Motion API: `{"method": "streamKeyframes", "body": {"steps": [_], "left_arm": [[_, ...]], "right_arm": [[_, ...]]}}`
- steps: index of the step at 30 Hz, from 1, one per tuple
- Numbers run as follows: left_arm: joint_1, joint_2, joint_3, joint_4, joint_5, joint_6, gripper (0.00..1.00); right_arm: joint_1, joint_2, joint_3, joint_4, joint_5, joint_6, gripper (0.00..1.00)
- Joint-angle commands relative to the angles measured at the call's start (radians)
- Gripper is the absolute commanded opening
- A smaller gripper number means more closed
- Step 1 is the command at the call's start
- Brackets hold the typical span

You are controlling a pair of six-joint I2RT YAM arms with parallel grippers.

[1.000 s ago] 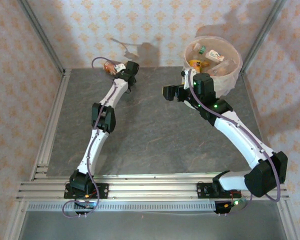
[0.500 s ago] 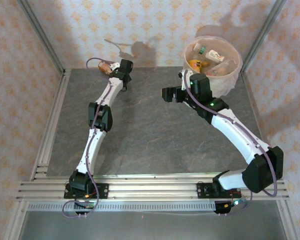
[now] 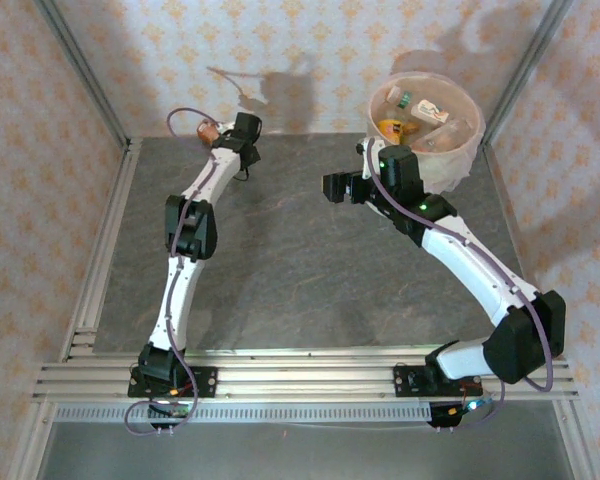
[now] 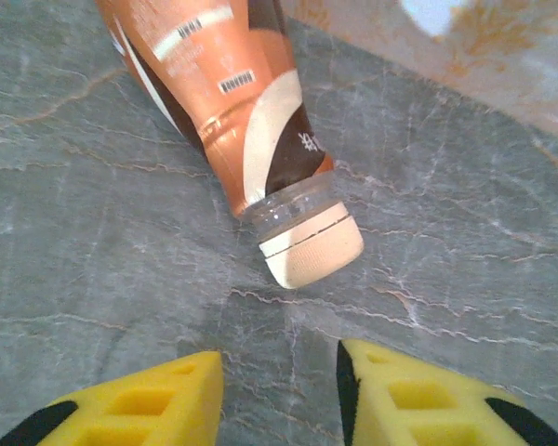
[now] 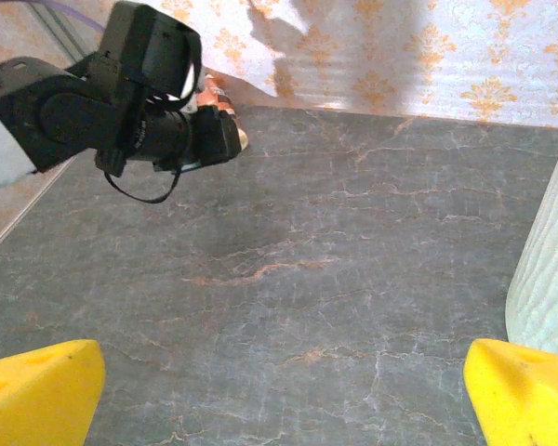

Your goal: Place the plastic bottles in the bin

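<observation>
Here a grey stone-patterned table (image 3: 300,270) sits between wallpapered walls (image 3: 310,50). The left hand (image 4: 279,358), narrowly parted and empty, faces a brown bottle (image 4: 232,111) lying just ahead; the right hand (image 5: 284,358) gapes empty beside the bin (image 3: 450,170).

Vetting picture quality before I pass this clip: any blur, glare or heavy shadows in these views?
Top external: sharp, evenly lit; arm shadows fall on the patterned back wall. Left wrist: brown-labelled clear plastic bottle crisp, a blown-out white patch top right. Right wrist: grey stone-look table sharp, yellow fingertips soft.
</observation>
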Motion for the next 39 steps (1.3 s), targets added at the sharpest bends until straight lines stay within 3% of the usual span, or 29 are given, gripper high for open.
{"method": "streamKeyframes", "body": {"steps": [1, 3, 8, 12, 24, 28, 31, 39], "left_arm": [[0.006, -0.043, -0.013, 0.039, 0.009, 0.055, 0.74], [0.010, -0.004, 0.028, 0.048, 0.043, 0.068, 0.99], [0.016, 0.161, 0.272, -0.017, 0.033, 0.060, 1.00], [0.036, 0.180, 0.267, 0.016, -0.004, -0.024, 1.00], [0.078, 0.249, 0.310, -0.002, -0.005, -0.055, 0.86], [0.105, 0.255, 0.310, -0.026, 0.045, -0.080, 0.74], [0.112, 0.255, 0.307, -0.042, 0.079, -0.070, 0.59], [0.112, 0.194, 0.207, -0.031, 0.135, 0.007, 0.44]], "right_arm": [[0.005, -0.012, 0.024, -0.002, 0.010, -0.007, 0.99], [0.005, -0.016, 0.017, -0.001, 0.010, -0.007, 0.99], [0.005, -0.022, 0.010, -0.001, 0.014, -0.007, 0.99], [0.005, -0.026, 0.007, -0.001, 0.021, -0.014, 0.99], [0.005, 0.001, 0.022, -0.006, 0.031, -0.039, 0.99], [0.005, 0.012, 0.033, -0.009, 0.028, -0.040, 0.99], [0.005, 0.014, 0.036, -0.008, 0.029, -0.037, 0.99], [0.005, -0.016, 0.022, -0.012, 0.040, -0.024, 0.99]]}}
